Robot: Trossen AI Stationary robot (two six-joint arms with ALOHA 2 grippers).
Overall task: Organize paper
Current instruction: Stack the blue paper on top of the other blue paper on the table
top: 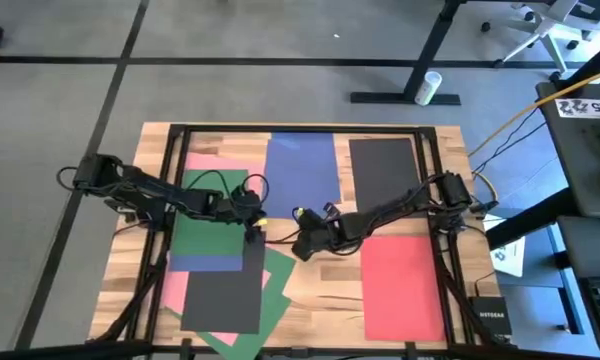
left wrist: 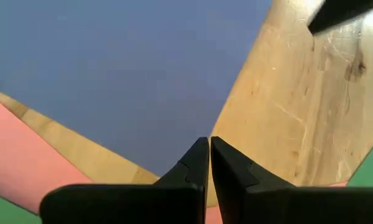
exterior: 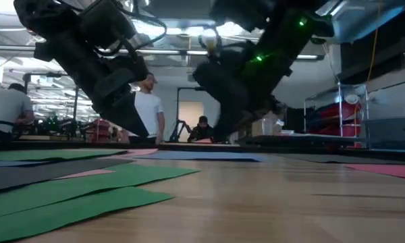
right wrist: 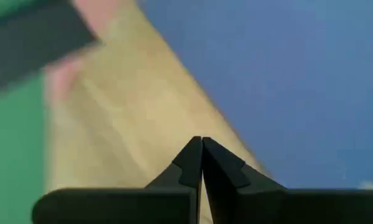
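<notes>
Construction-paper sheets lie flat on the wooden table (top: 320, 290). At the far side are a pink sheet (top: 202, 165), a blue sheet (top: 302, 170) and a black sheet (top: 385, 170). A red sheet (top: 402, 285) lies near right. A green sheet (top: 215, 215) overlaps a second blue sheet (top: 205, 262), a black sheet (top: 225, 290) and a lower green sheet (top: 275, 295) at the near left. My left gripper (top: 254, 232) (left wrist: 209, 144) and my right gripper (top: 302, 247) (right wrist: 201, 143) are both shut with nothing between the fingers. They sit low over bare wood at the table's middle, just short of the far blue sheet (left wrist: 130, 68) (right wrist: 298, 81).
A white printed sheet (top: 508, 255) lies off the table's right edge, and a dark box sits on that edge. Cables run along the table's dark frame (top: 435, 150). People (exterior: 148, 108) stand in the room beyond the far edge. Bare wood shows between the red sheet and the left pile.
</notes>
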